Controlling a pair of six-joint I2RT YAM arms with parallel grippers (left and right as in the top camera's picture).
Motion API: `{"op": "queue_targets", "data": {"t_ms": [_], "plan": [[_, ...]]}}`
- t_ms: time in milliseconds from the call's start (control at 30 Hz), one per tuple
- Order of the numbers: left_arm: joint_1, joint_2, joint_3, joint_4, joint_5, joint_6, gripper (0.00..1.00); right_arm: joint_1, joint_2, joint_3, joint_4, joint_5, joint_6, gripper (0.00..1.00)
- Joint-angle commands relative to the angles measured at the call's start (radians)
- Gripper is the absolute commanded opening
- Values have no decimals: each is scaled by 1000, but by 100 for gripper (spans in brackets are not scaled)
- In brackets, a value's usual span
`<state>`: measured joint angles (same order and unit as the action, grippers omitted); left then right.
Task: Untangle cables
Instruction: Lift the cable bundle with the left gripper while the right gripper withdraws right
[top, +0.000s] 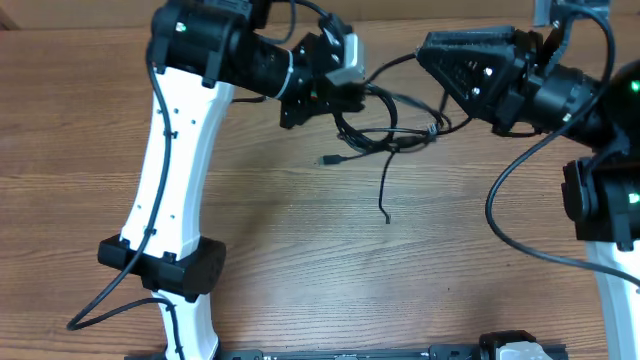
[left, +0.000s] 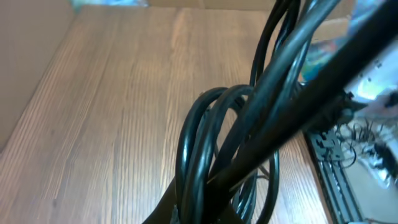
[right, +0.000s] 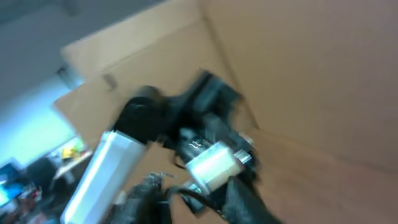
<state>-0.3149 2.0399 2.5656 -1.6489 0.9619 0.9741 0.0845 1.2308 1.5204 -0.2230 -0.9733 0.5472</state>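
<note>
Left hand: the left hand (top: 350, 98) was clenched on the cables (top: 390, 135), with black loops crowding right up against its own camera (left: 249, 124).
Right hand: the right hand (top: 440, 60) faced the left one, and it was partly open; its own view was a blur.
Cables: the tangle sat between the two hands, over the worktop (top: 300, 250).
Loose ends: a plug tip (top: 325, 160) lay just beside the left hand, and one cord end (top: 386, 215) trailed away from both hands.

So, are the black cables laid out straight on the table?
No, the cables loop over each other in one tangled bunch, with two loose ends trailing out.
</note>
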Motion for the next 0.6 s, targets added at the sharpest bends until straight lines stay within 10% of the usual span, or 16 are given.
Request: {"op": "queue_targets", "data": {"t_ms": [0, 233, 567], "plan": [[56, -32, 15, 11, 24, -172, 4, -28, 34, 19, -108, 158, -2, 39], [140, -32, 15, -1, 26, -315, 4, -41, 73, 19, -335, 307, -2, 97], [153, -32, 15, 9, -37, -451, 4, -40, 74, 19, -507, 278, -2, 100]]}}
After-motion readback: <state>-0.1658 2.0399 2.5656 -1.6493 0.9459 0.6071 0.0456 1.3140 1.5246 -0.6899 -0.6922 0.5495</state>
